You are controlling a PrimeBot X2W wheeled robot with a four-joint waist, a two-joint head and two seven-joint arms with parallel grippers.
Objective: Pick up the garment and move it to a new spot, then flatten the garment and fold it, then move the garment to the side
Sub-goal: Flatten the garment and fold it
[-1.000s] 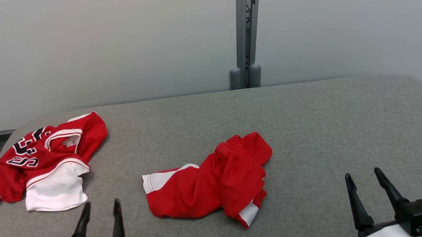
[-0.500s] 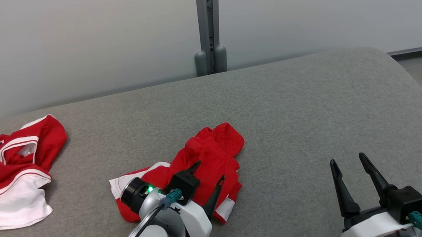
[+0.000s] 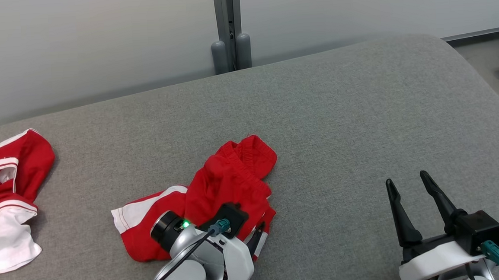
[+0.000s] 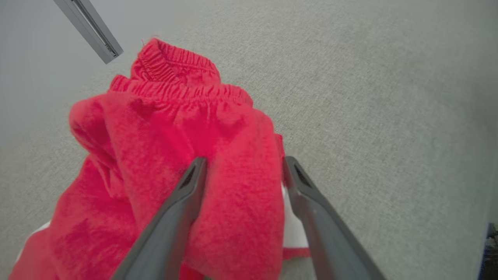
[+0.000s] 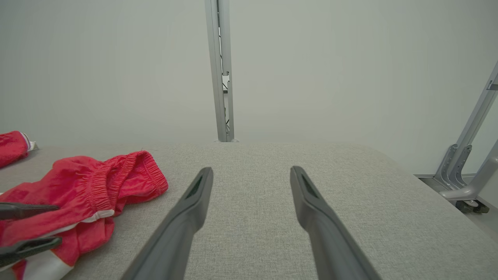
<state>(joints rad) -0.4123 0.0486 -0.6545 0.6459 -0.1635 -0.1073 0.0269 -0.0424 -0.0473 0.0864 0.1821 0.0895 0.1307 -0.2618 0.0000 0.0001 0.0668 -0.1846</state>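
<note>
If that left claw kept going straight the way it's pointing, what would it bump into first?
The red shorts. The left gripper is open, with a fold of them bunched between its fingers, so it would press into cloth at once, then probably the grey table beneath.

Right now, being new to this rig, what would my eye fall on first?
The crumpled red shorts with white trim lie mid-way across the grey fabric table, the left gripper straddling a fold with open fingers. The right gripper hovers open at lower right; a red-and-white jersey is bunched at the left edge.
</note>
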